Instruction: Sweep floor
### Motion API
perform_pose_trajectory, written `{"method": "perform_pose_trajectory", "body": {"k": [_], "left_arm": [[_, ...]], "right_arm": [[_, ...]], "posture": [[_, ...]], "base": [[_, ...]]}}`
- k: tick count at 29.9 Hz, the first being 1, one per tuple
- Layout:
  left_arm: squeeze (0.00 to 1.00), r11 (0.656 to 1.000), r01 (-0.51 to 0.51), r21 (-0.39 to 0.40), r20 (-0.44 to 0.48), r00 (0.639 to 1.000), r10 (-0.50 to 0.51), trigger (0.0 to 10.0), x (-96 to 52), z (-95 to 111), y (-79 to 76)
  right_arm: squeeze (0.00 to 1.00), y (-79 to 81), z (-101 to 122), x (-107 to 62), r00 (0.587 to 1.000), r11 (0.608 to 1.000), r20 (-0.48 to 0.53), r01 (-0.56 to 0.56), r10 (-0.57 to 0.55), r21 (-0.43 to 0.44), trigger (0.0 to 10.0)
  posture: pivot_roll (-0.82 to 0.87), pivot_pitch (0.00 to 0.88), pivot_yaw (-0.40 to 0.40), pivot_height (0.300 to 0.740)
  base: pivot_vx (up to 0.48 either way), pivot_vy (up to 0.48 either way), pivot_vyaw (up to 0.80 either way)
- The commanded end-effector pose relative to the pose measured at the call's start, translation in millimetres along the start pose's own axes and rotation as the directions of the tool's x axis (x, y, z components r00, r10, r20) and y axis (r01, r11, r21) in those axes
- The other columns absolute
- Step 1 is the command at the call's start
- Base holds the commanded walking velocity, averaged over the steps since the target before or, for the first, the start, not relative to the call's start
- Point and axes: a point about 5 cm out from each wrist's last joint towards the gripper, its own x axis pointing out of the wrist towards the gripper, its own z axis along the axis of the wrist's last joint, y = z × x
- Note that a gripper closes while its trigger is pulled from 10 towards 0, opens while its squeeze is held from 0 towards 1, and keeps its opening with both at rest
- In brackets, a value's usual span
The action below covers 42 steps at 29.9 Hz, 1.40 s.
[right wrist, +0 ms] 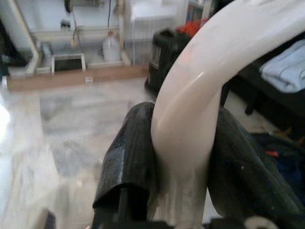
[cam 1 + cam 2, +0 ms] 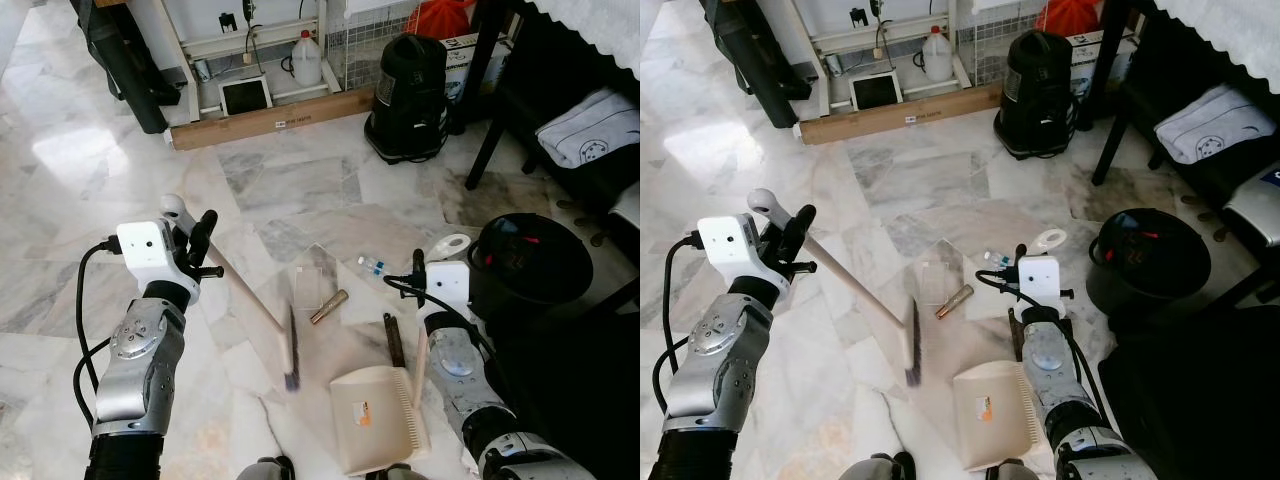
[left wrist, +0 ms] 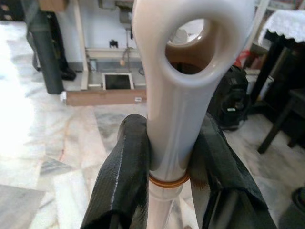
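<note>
My left gripper (image 2: 200, 246) is shut on the top of a cream broom handle (image 3: 178, 102), just under its hanging loop. The handle slants down to the brush head (image 2: 291, 356), which rests on the marble floor. To the right, my right gripper (image 2: 418, 268) is shut on the curved handle (image 1: 190, 109) of a cream dustpan (image 2: 380, 420) lying flat on the floor. Litter lies between the two: a clear plastic box (image 2: 313, 280), a brown tube (image 2: 329, 306), a small bottle (image 2: 372, 265) and a dark stick (image 2: 393, 340).
A black bin (image 2: 528, 265) stands close on the right beside a dark table leg (image 2: 495, 120). Further back are a black canister (image 2: 408, 95), a long cardboard box (image 2: 270, 118) and a white jug (image 2: 307, 60). Open marble floor (image 2: 70, 200) lies to the left.
</note>
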Motion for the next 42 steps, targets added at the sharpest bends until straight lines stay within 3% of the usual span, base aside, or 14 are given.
{"method": "perform_pose_trajectory", "body": {"k": [1, 14, 21, 36, 42], "left_arm": [[0.0, 0.999, -0.02, 0.029, 0.019, 1.0, 0.019, 10.0, -3.2, -1.0, 2.0], [0.0, 0.998, 0.011, 0.064, 0.052, 0.999, -0.014, 10.0, 0.6, -6.0, -14.1], [0.0, 0.998, 0.008, 0.065, 0.048, 0.999, -0.011, 10.0, 2.0, -9.9, -15.3], [0.0, 0.997, -0.023, 0.071, 0.061, 0.998, 0.019, 10.0, 4.1, -10.5, -10.9], [0.0, 0.997, -0.041, 0.062, 0.063, 0.997, 0.037, 10.0, 2.9, -10.2, -8.7]], "right_arm": [[0.0, 1.0, 24.5, 5.8, 0.991, 0.999, 0.133, 0.006, -0.012, 0.04, 10.0], [0.0, -2.4, 42.0, -0.3, 0.981, 0.997, 0.194, 0.014, -0.027, 0.071, 10.0], [0.0, -4.9, 41.8, -0.6, 0.986, 0.996, 0.163, 0.025, -0.038, 0.081, 10.0], [0.0, -1.7, 44.9, 0.2, 0.989, 0.995, 0.146, -0.002, -0.013, 0.099, 10.0], [0.0, -0.6, 46.8, 0.1, 0.989, 0.996, 0.151, -0.009, -0.004, 0.088, 10.0]], "posture": [[0.14, 0.129, 0.065, 0.74], [0.11, 0.092, 0.066, 0.74], [0.11, 0.08, 0.066, 0.74], [0.12, 0.104, 0.06, 0.74], [0.12, 0.111, 0.057, 0.74]], "base": [[0.0, 0.0, 0.0], [0.0, 0.0, 0.0], [0.0, 0.0, 0.0], [0.0, 0.0, -0.77], [0.0, 0.0, 0.0]]}}
